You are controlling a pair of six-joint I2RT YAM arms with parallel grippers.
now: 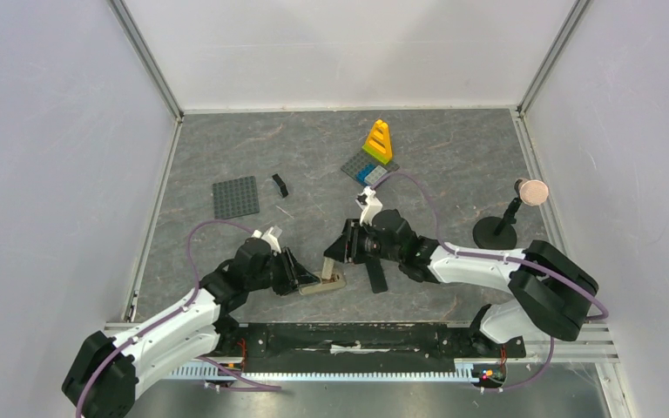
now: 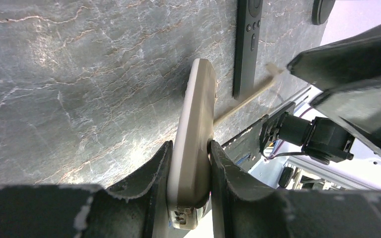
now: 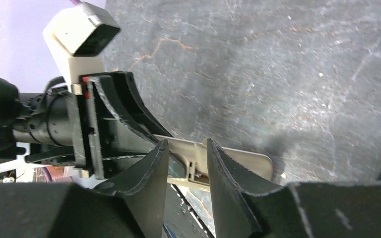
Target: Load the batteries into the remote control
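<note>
Table (image 1: 453, 157): dark grey, marbled with pale veins, walled in white on three sides.

Directly on it:
- grey square studded plate (image 1: 236, 197), far left, flat.
- small black angular brick (image 1: 280, 185), just right of that plate, apart from it.
- small grey base plate (image 1: 357, 165), far centre, carrying blue bricks and a yellow stepped triangular piece (image 1: 378, 139).
- black round-footed stand (image 1: 494, 232), right side, its stem topped by a pinkish disc.
- slim black bar with buttons (image 1: 375, 275), near centre, lying flat.

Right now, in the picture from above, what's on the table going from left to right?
Grey square plate → small black piece → tan remote → yellow block tower → black stand with pink disc
</note>
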